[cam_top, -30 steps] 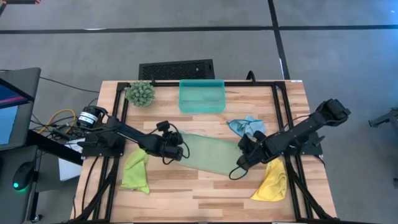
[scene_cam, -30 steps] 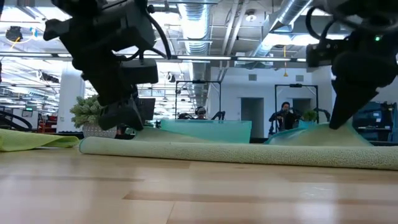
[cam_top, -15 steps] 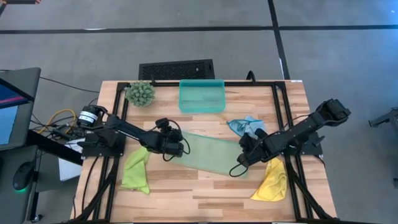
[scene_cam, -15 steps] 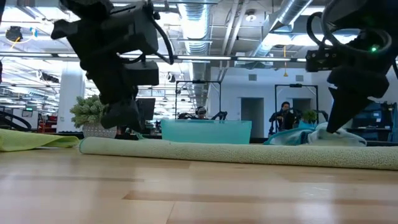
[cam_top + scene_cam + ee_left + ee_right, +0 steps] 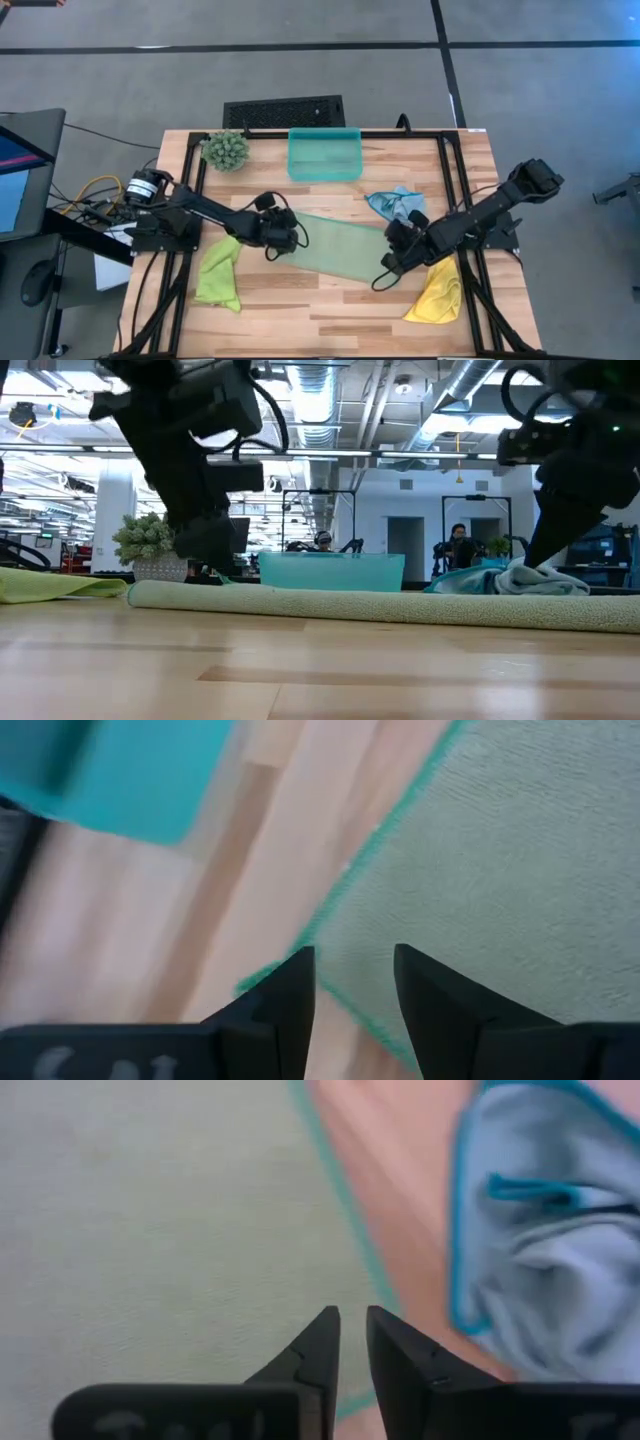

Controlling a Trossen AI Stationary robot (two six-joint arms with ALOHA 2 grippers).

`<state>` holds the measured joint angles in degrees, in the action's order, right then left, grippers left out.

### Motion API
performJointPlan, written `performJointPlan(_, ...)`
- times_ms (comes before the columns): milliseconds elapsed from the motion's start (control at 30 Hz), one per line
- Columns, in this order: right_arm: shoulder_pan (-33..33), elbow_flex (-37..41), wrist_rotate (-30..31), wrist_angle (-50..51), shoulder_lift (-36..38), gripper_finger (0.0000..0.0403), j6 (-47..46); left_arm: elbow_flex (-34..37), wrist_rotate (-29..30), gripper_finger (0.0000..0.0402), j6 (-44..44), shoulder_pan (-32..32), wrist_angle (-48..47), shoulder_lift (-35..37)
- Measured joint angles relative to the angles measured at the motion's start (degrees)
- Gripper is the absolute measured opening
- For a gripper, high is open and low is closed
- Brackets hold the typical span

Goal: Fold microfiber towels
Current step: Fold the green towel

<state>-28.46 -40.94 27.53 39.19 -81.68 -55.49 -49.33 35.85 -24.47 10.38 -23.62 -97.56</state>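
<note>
Sage towel (image 5: 340, 247) lies flat between my two grippers, already folded once into a long strip. Left gripper (image 5: 352, 982) hovers over one corner, fingers spread with nothing between them. Right gripper (image 5: 352, 1342) sits at the opposite edge, fingers nearly together, empty; blue towel (image 5: 545, 1230) is bunched just beside it.

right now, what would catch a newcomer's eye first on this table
The pale sage green towel lies folded at the table's middle, with the left gripper at one end and the right gripper at the other, fingers parted and empty. A teal tray sits behind it.
</note>
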Motion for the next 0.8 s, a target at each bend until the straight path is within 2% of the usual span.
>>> performJointPlan(200, 2.66, 2.27, -0.59, 0.8, -0.16, 0.0046, -0.02, 3.68, -2.14, 0.0133, 0.96, -2.05, 4.27, -0.02)
performJointPlan(333, 5.27, 4.65, -0.76, -0.7, -0.16, 0.0027, 0.05, 4.19, 1.35, 0.0133, 2.23, -2.54, 3.76, -0.02)
performJointPlan(500, 6.88, 6.15, -1.62, -1.67, -0.16, 0.0008, 1.95, 0.34, 8.91, 0.0132, 2.62, -1.96, -5.28, 0.63)
performJointPlan(600, 5.88, 5.09, -1.74, 0.81, -0.06, 0.0006, 1.62, -3.02, 10.29, 0.0132, 0.53, -0.24, -10.71, 1.09)
performJointPlan(700, 3.95, 2.69, -0.86, 1.92, 0.04, 0.0011, 1.54, -4.38, 6.62, 0.0132, -0.15, 1.57, -11.02, 1.09)
performJointPlan(800, 2.27, 2.07, -0.35, -2.73, 0.04, 0.0019, 4.88, -3.24, -3.02, 0.0132, -0.44, 2.71, -9.07, 1.09)
